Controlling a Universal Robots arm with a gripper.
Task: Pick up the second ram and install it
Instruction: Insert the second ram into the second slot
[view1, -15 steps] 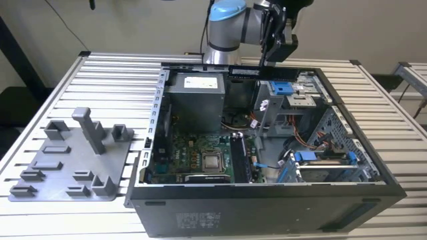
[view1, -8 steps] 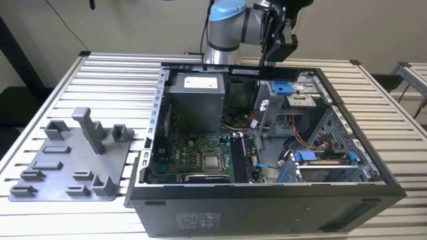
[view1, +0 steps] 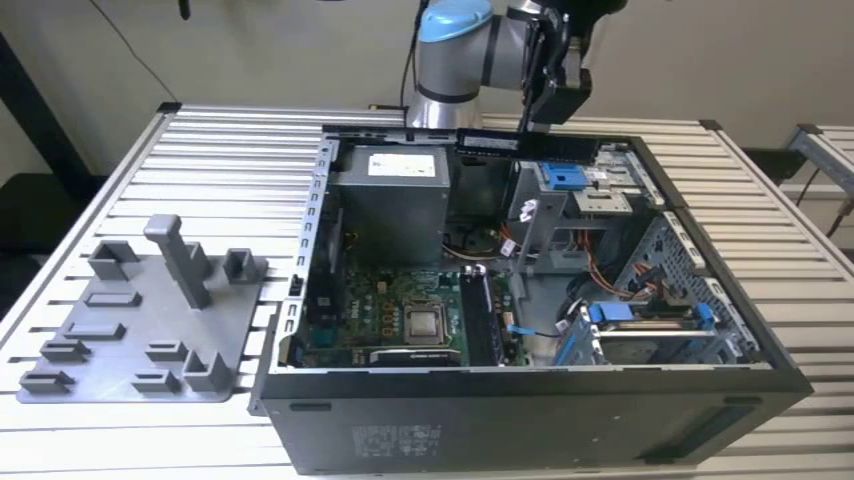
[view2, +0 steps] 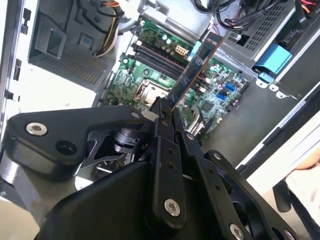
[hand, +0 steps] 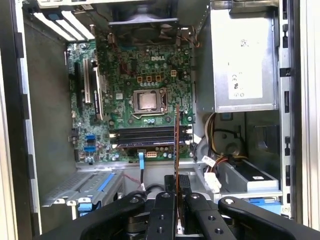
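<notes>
The gripper (view1: 537, 124) hangs over the back part of the open computer case (view1: 534, 400), shut on the second ram (view1: 525, 143). In the exterior view the stick lies level, lengthwise just above the case's back rim and clear of everything inside. In the second wrist view the fingers (view2: 159, 120) pinch the stick near its middle, and one end of it juts out over the green motherboard (view2: 165, 75). In the first wrist view the stick (hand: 177, 145) shows edge-on as a thin line rising from the gripper (hand: 177, 189), crossing the long dark memory slots (hand: 145, 135) below the processor socket (hand: 148, 101). One of those slots seems to be filled already, though the angle makes that hard to settle. The grey power supply (hand: 245, 60) sits beside the board. On the table (view1: 227, 140), at the exterior view's left of the case, rests a grey holder tray (view1: 147, 320) with upright posts.
</notes>
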